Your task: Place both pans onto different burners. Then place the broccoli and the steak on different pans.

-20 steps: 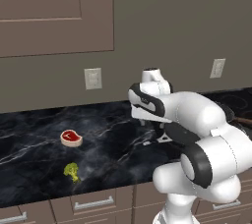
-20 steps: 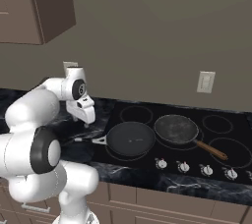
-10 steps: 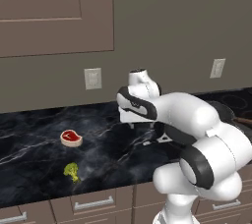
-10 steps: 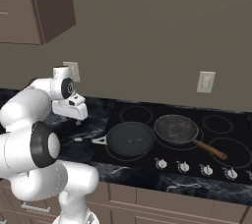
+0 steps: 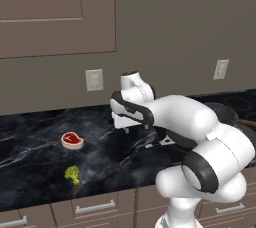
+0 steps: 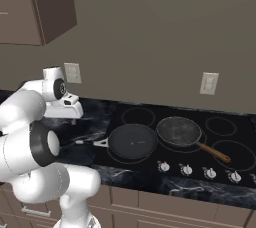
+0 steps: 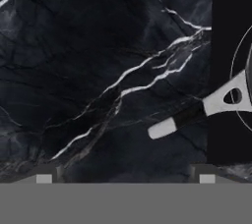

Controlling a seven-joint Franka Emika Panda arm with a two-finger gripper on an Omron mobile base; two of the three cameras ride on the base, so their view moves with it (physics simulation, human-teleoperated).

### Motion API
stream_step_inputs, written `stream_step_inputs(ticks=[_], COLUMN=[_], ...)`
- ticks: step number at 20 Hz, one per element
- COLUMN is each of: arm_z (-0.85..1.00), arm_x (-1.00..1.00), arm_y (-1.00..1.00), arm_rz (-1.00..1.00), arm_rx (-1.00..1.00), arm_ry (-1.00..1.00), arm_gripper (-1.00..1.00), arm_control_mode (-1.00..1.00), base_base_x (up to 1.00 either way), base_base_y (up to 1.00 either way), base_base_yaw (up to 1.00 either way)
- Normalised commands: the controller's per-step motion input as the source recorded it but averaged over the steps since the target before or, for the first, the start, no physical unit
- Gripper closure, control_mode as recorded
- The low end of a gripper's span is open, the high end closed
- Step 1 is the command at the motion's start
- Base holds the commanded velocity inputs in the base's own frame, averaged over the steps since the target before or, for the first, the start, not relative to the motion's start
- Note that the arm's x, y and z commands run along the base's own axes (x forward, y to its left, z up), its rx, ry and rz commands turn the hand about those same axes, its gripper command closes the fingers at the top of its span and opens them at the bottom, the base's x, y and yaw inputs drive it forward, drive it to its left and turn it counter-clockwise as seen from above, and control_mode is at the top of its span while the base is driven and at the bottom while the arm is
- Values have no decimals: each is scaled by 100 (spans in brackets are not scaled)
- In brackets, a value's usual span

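Observation:
The plain black pan point(image 6: 132, 140) sits on the cooktop's front left burner, its silver-and-black handle point(image 7: 192, 115) reaching left over the counter. Right of it, the speckled pan point(image 6: 179, 131) with a wooden handle point(image 6: 215, 152) lies on a middle burner point(image 6: 172, 144). On the marble counter to the left, the red steak point(image 5: 72, 140) lies flat, and the broccoli point(image 5: 73, 174) rests nearer the front edge. My gripper point(image 5: 126, 128) hangs open and empty over bare counter, left of the black pan's handle and right of the steak. Both fingertips point(image 7: 44, 176) show nothing between them.
Free burners lie at the back left point(image 6: 137, 116), back right point(image 6: 220, 124) and front right point(image 6: 240, 154). Silver knobs point(image 6: 186, 170) line the cooktop's front. A wall outlet point(image 5: 94, 79) and an upper cabinet point(image 5: 55, 12) sit behind the counter.
My arm has swung left, carrying the open gripper away from the pans and out over the counter. Pans, steak and broccoli have stayed put.

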Motion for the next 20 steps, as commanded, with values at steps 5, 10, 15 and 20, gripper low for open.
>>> stream_step_inputs(ticks=[5,10,15,20], arm_z=[1,0,0,0], arm_x=[0,0,0,0], arm_y=[24,29,30,33], arm_rz=[23,25,23,19], arm_rx=[1,1,12,18], arm_ry=[0,0,0,0], arm_gripper=[-100,-100,-100,-100], arm_control_mode=[-100,-100,-100,-100], base_base_x=[0,0,0,0], base_base_y=[0,0,0,0], base_base_yaw=[0,0,0,0])
